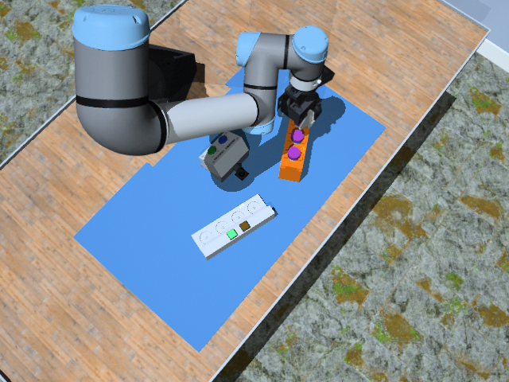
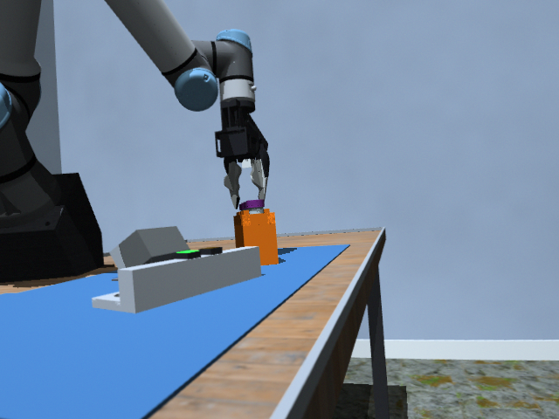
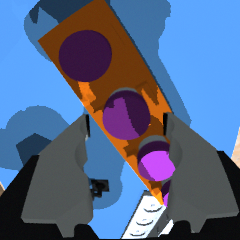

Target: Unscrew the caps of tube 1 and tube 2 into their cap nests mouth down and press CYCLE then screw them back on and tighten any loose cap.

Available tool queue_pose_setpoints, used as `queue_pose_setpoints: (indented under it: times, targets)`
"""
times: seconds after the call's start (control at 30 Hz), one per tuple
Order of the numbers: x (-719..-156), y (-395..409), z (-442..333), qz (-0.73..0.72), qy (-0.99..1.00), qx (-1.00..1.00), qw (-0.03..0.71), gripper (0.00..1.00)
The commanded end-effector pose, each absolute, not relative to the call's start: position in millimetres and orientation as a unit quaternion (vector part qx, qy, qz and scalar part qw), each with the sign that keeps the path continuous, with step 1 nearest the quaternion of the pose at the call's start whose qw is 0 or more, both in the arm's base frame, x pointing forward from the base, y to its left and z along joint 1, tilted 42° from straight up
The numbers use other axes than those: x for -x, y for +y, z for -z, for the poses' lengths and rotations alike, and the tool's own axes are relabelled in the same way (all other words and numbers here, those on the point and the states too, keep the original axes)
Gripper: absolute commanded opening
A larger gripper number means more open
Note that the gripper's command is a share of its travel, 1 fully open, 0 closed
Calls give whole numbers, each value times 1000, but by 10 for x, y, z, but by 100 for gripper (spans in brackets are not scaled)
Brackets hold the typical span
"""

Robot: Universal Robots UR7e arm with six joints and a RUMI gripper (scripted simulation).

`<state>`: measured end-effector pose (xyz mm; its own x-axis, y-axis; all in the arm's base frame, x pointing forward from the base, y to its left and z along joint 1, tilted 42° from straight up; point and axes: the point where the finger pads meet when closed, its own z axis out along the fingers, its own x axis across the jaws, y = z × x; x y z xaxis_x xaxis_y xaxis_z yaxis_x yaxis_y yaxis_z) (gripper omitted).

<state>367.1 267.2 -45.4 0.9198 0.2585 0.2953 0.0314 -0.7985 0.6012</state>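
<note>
The orange decapping station (image 1: 290, 173) (image 2: 261, 239) (image 3: 120, 65) holds four purple-capped tubes. The cap of tube 1 (image 3: 85, 55) is farthest from the tray; the caps of tube 3 (image 1: 297, 136) (image 3: 157, 167) and tube 4 (image 1: 293, 153) (image 3: 166, 196) are nearer it. My gripper (image 2: 248, 202) (image 3: 126, 115) is open, with fingers apart on either side of the cap of tube 2 (image 3: 120, 117) and gaps to it. Small height differences between caps are hard to judge. The white cap tray (image 1: 217, 247) (image 2: 194, 281) has empty nests. Its green lamp (image 1: 232, 233) (image 2: 187, 252) is lit, its amber lamp (image 1: 244, 225) dark.
The grey key housing (image 1: 230, 160) (image 2: 155, 243), with blue CYCLE key (image 1: 223, 140) and green READY key (image 1: 211, 150), stands between the arm and the tray. The forearm (image 1: 211, 115) reaches over the area behind the housing. The mat's far edge lies beyond the station.
</note>
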Motion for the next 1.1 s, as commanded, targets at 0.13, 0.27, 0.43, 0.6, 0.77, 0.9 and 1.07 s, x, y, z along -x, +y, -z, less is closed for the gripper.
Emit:
queue_pose_setpoints:
  times: [0.13, 0.27, 0.43, 0.6, 0.77, 0.9, 1.07]
  targets:
    - [-3675, 2707, 452, -173, 117, -926, 316, 35]
    - [-3679, 2700, 452, -146, 193, -913, 329, 35]
    - [-3687, 2699, 448, -118, 267, -894, 339, 35]
    - [-3663, 2676, 456, -88, 341, -869, 349, 35]
    - [-3671, 2684, 456, -59, 412, -837, 354, 35]
    - [-3667, 2683, 457, -29, 481, -800, 358, 35]
    - [-3661, 2682, 455, -6, 532, -767, 359, 35]
